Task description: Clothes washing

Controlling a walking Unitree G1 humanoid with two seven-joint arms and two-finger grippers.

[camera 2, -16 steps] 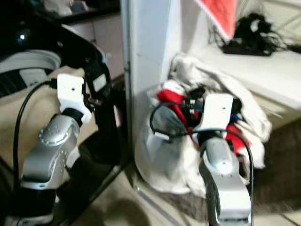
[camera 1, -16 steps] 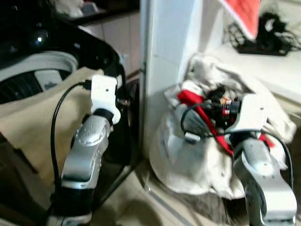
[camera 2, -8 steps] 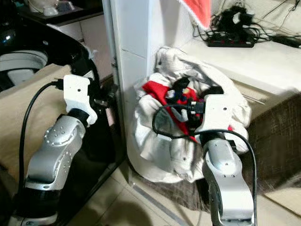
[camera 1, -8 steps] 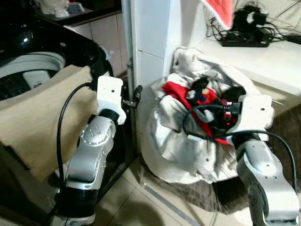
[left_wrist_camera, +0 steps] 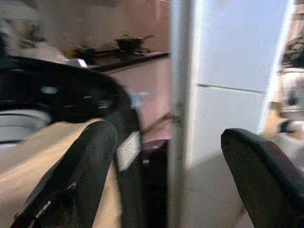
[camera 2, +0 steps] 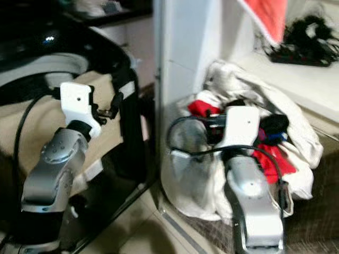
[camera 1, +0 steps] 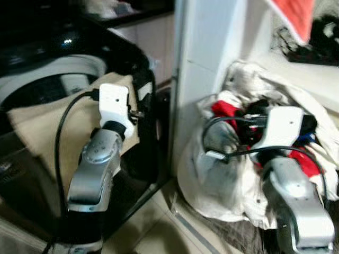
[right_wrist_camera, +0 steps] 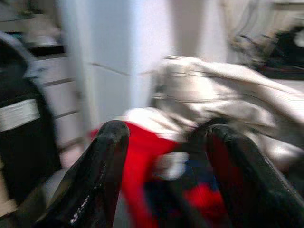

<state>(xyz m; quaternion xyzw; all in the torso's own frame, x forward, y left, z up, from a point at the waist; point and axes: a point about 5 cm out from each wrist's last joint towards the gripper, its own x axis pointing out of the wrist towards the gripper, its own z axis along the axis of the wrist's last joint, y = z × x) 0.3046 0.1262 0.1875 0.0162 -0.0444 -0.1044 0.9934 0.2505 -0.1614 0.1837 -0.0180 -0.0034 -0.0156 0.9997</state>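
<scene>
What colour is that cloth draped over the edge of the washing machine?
The cloth is plain beige, with no pattern. It shows best in the left eye view.

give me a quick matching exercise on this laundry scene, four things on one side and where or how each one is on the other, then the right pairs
Things:
1. beige cloth
2. red garment
3. left gripper
4. power strip

Places or states:
a. on the white ledge at the back
b. draped over the washing machine's rim
c. open, holding nothing
d. in the white laundry bundle

Pairs: 1-b, 2-d, 3-c, 4-a
</scene>
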